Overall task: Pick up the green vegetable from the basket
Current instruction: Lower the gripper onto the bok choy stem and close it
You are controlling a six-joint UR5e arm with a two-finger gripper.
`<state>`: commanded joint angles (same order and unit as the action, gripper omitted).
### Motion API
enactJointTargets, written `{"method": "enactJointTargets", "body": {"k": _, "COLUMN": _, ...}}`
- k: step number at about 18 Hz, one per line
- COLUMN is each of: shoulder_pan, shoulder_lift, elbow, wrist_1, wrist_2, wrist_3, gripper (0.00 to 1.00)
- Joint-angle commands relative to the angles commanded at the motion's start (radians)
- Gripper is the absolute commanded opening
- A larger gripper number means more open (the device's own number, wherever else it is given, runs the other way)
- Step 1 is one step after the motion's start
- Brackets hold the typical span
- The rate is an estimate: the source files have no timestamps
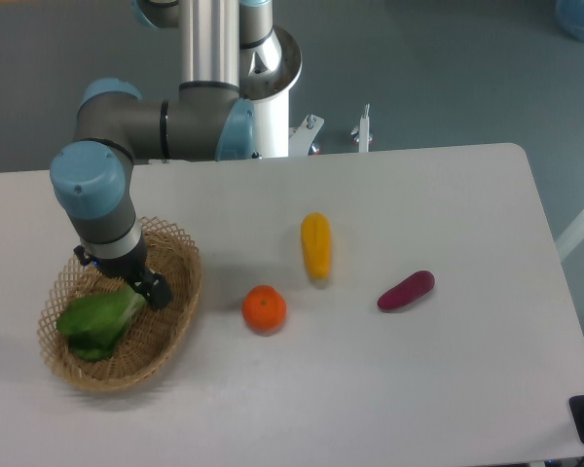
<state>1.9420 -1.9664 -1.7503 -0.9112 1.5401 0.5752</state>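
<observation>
The green vegetable (99, 323) lies in the woven wicker basket (180, 302) at the table's left, leaves to the left and pale stem end up to the right. My gripper (144, 290) points down into the basket, right at the stem end and touching or nearly touching it. One dark finger (159, 291) shows to the right of the stem. The jaws are open, not closed on the stem.
An orange round fruit (265, 308) sits just right of the basket. A yellow corn-like piece (316, 244) and a purple oblong vegetable (406, 290) lie further right. The arm's base (263, 68) stands at the table's back edge.
</observation>
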Motion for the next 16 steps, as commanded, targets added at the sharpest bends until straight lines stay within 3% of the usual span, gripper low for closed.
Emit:
{"method": "enactJointTargets", "body": {"k": 3, "shoulder_pan": -0.005, "shoulder_lift": -0.046, "elbow": 0.006, "wrist_1": 0.017, "wrist_2": 0.000, "wrist_3": -0.005, "gripper": 1.00}}
{"method": "enactJointTargets", "body": {"k": 16, "shoulder_pan": -0.014, "shoulder_lift": -0.059, "elbow": -0.012, "wrist_1": 0.022, "wrist_2": -0.020, "wrist_3": -0.008, "gripper": 1.00}}
